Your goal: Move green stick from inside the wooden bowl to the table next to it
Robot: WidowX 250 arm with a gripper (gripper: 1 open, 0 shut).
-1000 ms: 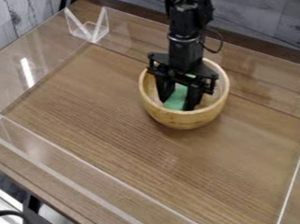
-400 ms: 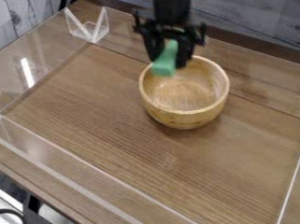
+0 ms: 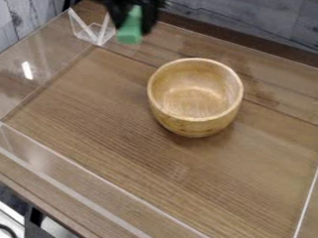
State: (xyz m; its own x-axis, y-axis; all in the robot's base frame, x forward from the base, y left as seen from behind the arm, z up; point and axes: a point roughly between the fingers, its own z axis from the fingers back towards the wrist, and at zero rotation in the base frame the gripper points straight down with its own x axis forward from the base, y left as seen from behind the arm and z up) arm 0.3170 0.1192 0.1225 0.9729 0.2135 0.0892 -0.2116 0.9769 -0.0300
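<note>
Tabletop (image 3: 120, 142) w/ bowl (image 3: 196, 97) | green stick (image 3: 130, 26) btwn gripper (image 3: 128, 13) fingers, clamped

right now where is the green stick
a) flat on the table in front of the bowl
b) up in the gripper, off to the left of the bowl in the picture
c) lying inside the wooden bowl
b, the green stick hangs from the gripper left of the wooden bowl, whose inside shows bare wood
</note>
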